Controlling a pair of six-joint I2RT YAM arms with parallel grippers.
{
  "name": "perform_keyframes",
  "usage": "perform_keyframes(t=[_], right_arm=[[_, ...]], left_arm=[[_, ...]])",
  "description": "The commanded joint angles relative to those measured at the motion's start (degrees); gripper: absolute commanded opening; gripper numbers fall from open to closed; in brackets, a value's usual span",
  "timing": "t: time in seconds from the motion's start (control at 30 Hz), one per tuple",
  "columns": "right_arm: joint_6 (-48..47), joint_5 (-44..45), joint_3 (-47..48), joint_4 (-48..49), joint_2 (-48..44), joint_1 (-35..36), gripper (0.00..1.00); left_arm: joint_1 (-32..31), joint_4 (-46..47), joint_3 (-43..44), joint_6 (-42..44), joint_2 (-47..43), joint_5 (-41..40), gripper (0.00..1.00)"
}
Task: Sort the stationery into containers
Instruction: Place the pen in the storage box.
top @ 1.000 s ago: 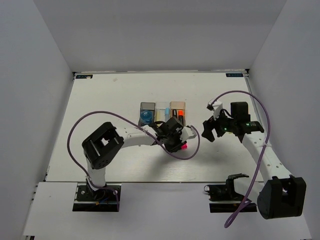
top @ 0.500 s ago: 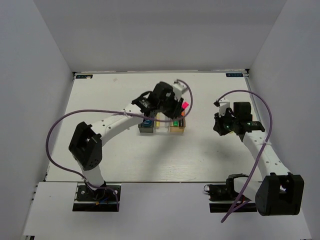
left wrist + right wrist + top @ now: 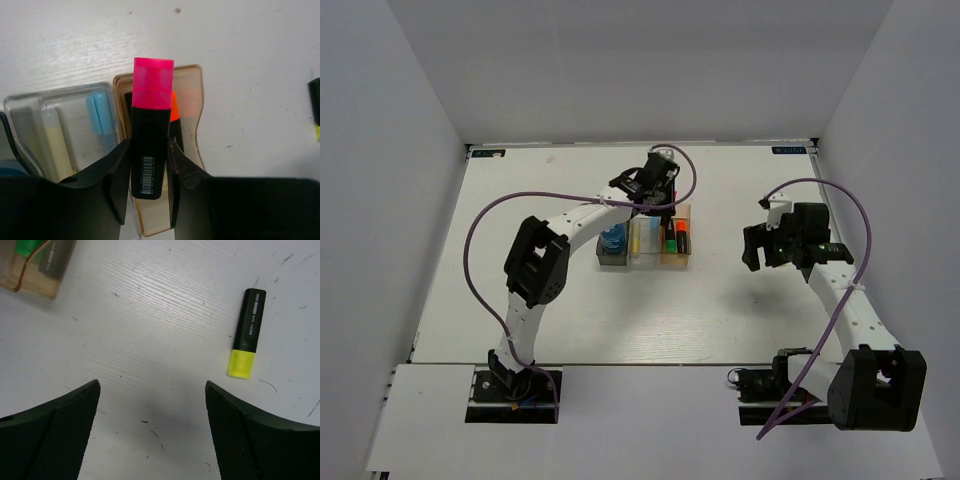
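My left gripper point(image 3: 149, 148) is shut on a black highlighter with a pink end point(image 3: 152, 85), held above the tan container point(image 3: 196, 107). An orange highlighter point(image 3: 174, 111) lies in that container. The clear container point(image 3: 30, 102) beside it holds a pale yellow stick point(image 3: 52, 145) and a light-blue stick point(image 3: 100, 122). From above, the left gripper point(image 3: 655, 192) hangs over the tan container; at the other end of the row, the dark container point(image 3: 601, 256) holds a blue roll point(image 3: 612, 238). My right gripper point(image 3: 152, 430) is open over bare table, close to a highlighter with a yellow end point(image 3: 246, 332).
A green highlighter point(image 3: 671, 243) lies in the tan container point(image 3: 676, 262) next to the orange one. The right gripper point(image 3: 752, 248) hovers to the right of the row. Grey walls enclose the white table point(image 3: 520, 200) on three sides.
My left arm carried the pink highlighter from in front of the containers up over the tan container. The right gripper shifted slightly and points down at the table.
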Motion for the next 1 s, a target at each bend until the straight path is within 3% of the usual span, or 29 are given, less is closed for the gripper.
perform_keyframes(t=[0.0,0.03,0.07,0.17,0.27,0.53,0.73,0.77,0.8,0.9,0.93,0.97], right_arm=[[2.23,2.48,-0.08,3.45,-0.69,-1.12,0.86],[2.50,2.40,-0.34,3.71,-0.69,-1.29,0.78],[2.76,2.31,-0.61,4.41,-0.95,-1.38,0.51],[3.55,2.74,-0.61,4.68,-0.95,-1.47,0.00],[4.08,3.10,-0.70,4.77,-0.51,-3.32,0.00],[4.79,2.13,-0.17,4.16,0.98,-4.90,0.27],[4.96,1.26,-0.17,4.07,1.25,-5.95,0.34],[5.05,1.17,-0.17,3.98,1.16,-6.04,0.34],[5.05,0.99,-0.08,4.07,1.33,-6.22,0.37],[4.79,0.29,0.09,3.63,1.33,-6.48,0.47],[4.61,-0.15,-0.08,3.63,1.42,-6.92,0.51],[4.52,-0.07,0.09,3.37,1.51,-6.92,0.59]], left_arm=[[-0.56,0.57,-2.98,-4.21,-3.87,-2.23,0.00],[-0.56,0.75,-3.52,-4.21,-3.96,-1.96,0.00],[-0.73,0.84,-3.79,-4.30,-3.88,-1.88,0.00],[-0.91,1.28,-4.58,-4.39,-3.00,-0.65,0.00],[-1.17,1.28,-4.14,-4.74,-1.95,0.32,0.00],[-2.05,1.10,-3.18,-5.79,-0.45,0.94,0.00],[-3.02,0.84,-3.79,-5.97,-0.27,0.94,0.08],[-3.02,1.01,-3.70,-5.88,-0.27,0.59,0.13],[-3.11,0.93,-3.70,-5.80,-0.01,0.50,0.34],[-3.28,-0.47,-2.48,-6.14,0.25,0.15,0.51],[-3.20,-0.65,-2.21,-6.06,0.17,0.06,0.62],[-3.28,-0.74,-1.77,-5.97,0.08,0.15,0.65]])
